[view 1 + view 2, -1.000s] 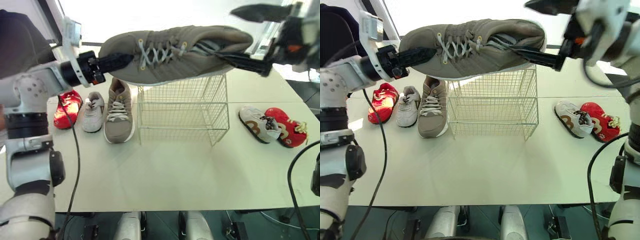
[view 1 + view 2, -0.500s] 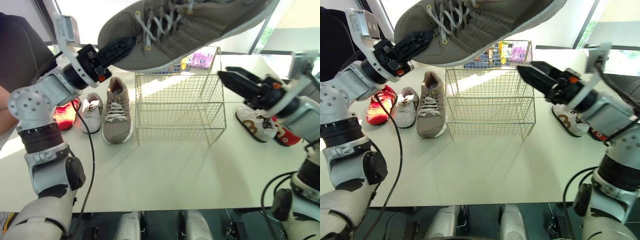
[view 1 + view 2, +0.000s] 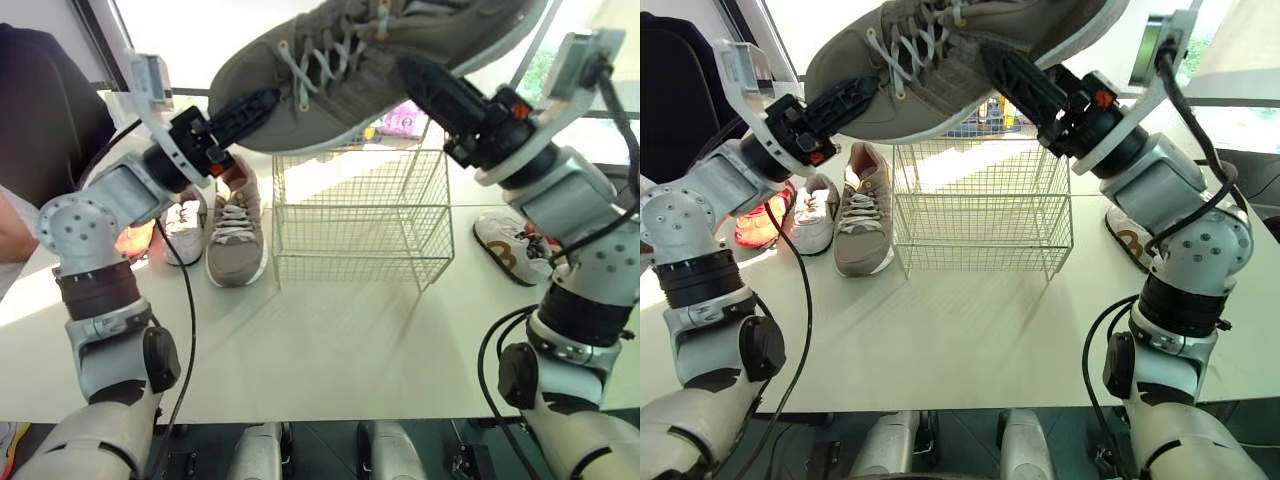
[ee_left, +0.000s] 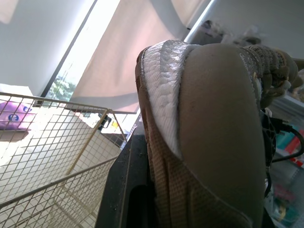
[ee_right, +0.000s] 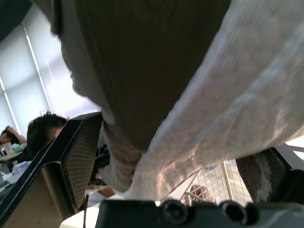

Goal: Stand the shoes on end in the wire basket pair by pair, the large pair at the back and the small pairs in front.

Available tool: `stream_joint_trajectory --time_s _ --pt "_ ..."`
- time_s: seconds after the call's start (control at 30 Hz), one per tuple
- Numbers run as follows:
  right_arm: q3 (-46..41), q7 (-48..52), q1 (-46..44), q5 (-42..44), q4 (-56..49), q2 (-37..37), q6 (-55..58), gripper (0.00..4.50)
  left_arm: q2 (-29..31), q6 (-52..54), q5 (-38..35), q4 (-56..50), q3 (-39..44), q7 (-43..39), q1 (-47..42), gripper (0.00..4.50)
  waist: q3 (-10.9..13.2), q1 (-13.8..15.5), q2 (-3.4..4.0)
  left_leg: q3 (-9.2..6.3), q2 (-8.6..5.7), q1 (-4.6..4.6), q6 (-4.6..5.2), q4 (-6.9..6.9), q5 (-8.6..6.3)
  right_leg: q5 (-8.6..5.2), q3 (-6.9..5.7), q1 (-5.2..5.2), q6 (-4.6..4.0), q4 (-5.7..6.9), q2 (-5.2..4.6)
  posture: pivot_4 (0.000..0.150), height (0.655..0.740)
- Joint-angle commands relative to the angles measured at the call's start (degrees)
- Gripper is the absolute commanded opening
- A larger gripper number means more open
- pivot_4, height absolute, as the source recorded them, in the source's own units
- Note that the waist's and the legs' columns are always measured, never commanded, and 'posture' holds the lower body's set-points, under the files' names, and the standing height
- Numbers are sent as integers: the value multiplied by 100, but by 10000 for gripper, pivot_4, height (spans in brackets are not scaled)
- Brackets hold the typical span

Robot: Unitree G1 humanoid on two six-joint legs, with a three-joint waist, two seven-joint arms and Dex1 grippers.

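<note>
Since the frame half a second ago, the right gripper (image 3: 420,75) has risen from the 3 o'clock side of the basket (image 3: 360,235) to the midsection of the raised large shoe (image 3: 380,60). The shoe itself now sits a little lower and more steeply tilted.

1. Table (image 3: 330,350): pale top, carrying the basket and the remaining shoes.
2. Basket: white wire, open at the top, standing at the table's centre with no shoe inside.
3. Large shoe: taupe with pale laces and a white sole, held in the air above the basket. The toe points to 9 o'clock; the heel is higher, toward 2 o'clock.
4. Left gripper (image 3: 255,105): closed on the toe of the large shoe, one finger along the sole in the left wrist view.
5. Right gripper: fingers (image 5: 71,161) spread wide, one on each side of the shoe, upper toward one and sole toward the other. A gap shows between one pad and the upper.
6. Second large shoe (image 3: 235,225): flat on the table just beside the basket at 9 o'clock, toe toward 6 o'clock.
7. Small grey shoe (image 3: 185,225): further out at 9 o'clock, touching the second large shoe.
8. Small red shoe (image 3: 135,238): beyond the grey one, partly hidden by the left arm.
9. Small white shoe (image 3: 510,245): at 3 o'clock of the basket, apart from it, partly behind the right arm.
</note>
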Motion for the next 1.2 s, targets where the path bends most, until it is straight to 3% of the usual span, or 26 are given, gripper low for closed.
stream_joint_trajectory --time_s 0.03,0.2,0.27,0.4,0.57,0.67,0.73,0.83,1.07,1.2 --pt "18 -53 -280 213 -25 131 -238 42127 20 -225 -106 -293 -18 -12 15 5258 0 1 0 0 0 0 0 0 0 0 0 0 0 0 0 1500 7400" --pt "77 -150 -405 314 74 305 -303 23033 38 -544 144 -475 -243 -92 181 5258 0 13 0 1 0 -2 0 0 0 0 0 0 0 -2 0 1500 7400" --pt "87 -194 -437 374 83 350 -308 19226 82 -635 264 -619 -402 -165 276 5258 0 9 0 1 0 -2 0 0 0 0 0 0 0 -4 0 1500 7400" --pt "115 -224 -551 392 159 253 -258 18797 247 -389 147 -699 -534 -157 318 5258 0 -1 0 1 0 -1 0 -3 0 0 0 0 -1 -5 0 1500 7400" --pt "146 283 -998 170 635 -321 -130 18797 661 -146 -20 -680 -513 -343 226 29546 1 10 1 0 0 -4 -1 -4 -1 -5 -1 -2 -9 -10 0 1500 7400" --pt "418 1363 -1488 -506 1421 -1131 -294 18797 1106 -246 218 -691 -601 -677 333 44417 2 1 2 3 0 -8 -1 -12 -1 -10 -1 -2 -19 -32 0 1500 7400" --pt "866 2501 -2033 -1421 2413 -1865 -788 18797 1447 -412 460 -729 -673 -964 473 44417 10 -9 14 10 0 -9 0 -14 -1 -11 0 -4 -21 -42 0 1500 7400" --pt "1471 3693 -2753 -2499 3694 -2374 -1621 18797 1614 -547 582 -769 -700 -1117 594 44417 12 5 10 13 1 -11 -3 -20 -3 -13 1 -5 -25 -62 1 1500 7400" --pt "2293 5398 -4265 -4490 6368 -2508 -3557 18797 1551 -702 626 -1098 -646 -1080 874 44417 18 -53 17 26 4 -36 -5 -30 -2 -9 6 -42 -19 -56 -1 1500 7400" --pt "2558 5637 -4672 -5385 7528 -2349 -4622 18797 1497 -782 602 -1251 -614 -992 1002 44417 22 -45 15 31 4 -45 -6 -32 -1 1 7 -54 0 -53 -1 1500 7400"
